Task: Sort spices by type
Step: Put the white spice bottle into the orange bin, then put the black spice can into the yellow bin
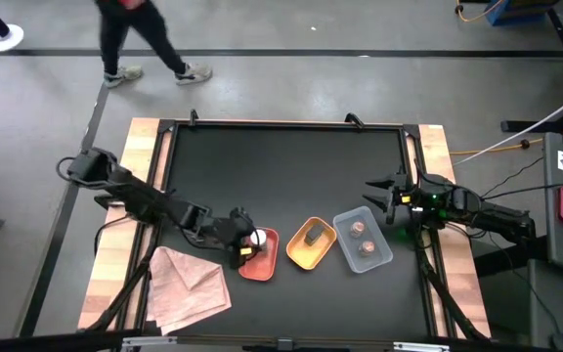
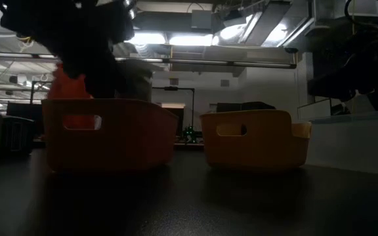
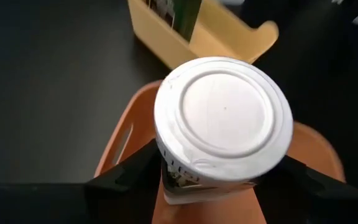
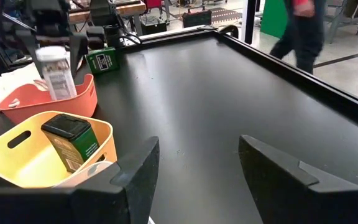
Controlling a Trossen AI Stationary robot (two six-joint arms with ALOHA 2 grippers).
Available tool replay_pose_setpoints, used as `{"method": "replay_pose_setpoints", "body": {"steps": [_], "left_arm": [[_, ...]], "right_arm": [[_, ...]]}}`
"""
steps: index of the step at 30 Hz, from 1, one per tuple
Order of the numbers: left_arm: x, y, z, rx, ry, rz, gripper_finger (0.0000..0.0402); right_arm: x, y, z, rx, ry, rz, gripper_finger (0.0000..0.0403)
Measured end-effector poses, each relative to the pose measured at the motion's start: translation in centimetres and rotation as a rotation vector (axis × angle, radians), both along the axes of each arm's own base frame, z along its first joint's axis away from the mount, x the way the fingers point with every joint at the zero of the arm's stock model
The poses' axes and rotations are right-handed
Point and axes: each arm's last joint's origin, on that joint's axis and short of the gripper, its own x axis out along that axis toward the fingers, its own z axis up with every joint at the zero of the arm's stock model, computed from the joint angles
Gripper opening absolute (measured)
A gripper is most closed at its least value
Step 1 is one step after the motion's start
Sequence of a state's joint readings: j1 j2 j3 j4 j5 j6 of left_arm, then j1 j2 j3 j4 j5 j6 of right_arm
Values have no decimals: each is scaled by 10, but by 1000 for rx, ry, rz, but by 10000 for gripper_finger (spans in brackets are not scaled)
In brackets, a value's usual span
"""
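The white-capped jar [image 1: 257,238] stands upright over the red tray [image 1: 262,266], and my left gripper [image 1: 248,242] is shut on it. The left wrist view looks down on the jar's white cap [image 3: 224,118], with the red tray [image 3: 120,140] beneath. A dark green tin [image 1: 314,235] lies in the yellow tray [image 1: 299,256]. Two pinkish-brown jars [image 1: 357,229] [image 1: 367,247] sit in the grey tray [image 1: 383,256]. My right gripper [image 1: 377,193] hovers open past the grey tray, toward the table's right edge, touching nothing. My left gripper pinches the white-capped jar by its body just under the cap [image 3: 178,177], one finger [image 3: 126,177] on each side. The fingers come in at a slant from the left. The jar stays upright with its labelled body [image 4: 58,78] reaching down into the red tray; the tray wall hides its base.
A pink cloth [image 1: 189,284] lies at the table's near left corner. The three trays stand in a row near the near edge. Open black tabletop [image 1: 281,166] stretches toward the far edge. A person [image 1: 140,39] walks on the floor beyond the far edge.
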State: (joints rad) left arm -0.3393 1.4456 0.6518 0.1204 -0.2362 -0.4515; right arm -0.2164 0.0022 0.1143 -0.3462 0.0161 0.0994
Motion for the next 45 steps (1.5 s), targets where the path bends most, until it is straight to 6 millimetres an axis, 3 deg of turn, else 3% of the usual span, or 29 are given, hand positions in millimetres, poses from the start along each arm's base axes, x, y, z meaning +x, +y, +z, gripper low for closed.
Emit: {"method": "replay_pose_setpoints", "body": {"steps": [7,23,35,45], "left_arm": [[4,-1,-15,2,45,26,201],[4,-1,-17,-122,61,129,262],[-7,1,10,-177,38,92,265],[-42,13,40,-266,97,169,265]], "right_arm": [[0,0,0,0,0,0,221],[0,0,0,1,0,1,221],[0,0,0,0,0,1,221],[0,0,0,1,0,1,221]]}}
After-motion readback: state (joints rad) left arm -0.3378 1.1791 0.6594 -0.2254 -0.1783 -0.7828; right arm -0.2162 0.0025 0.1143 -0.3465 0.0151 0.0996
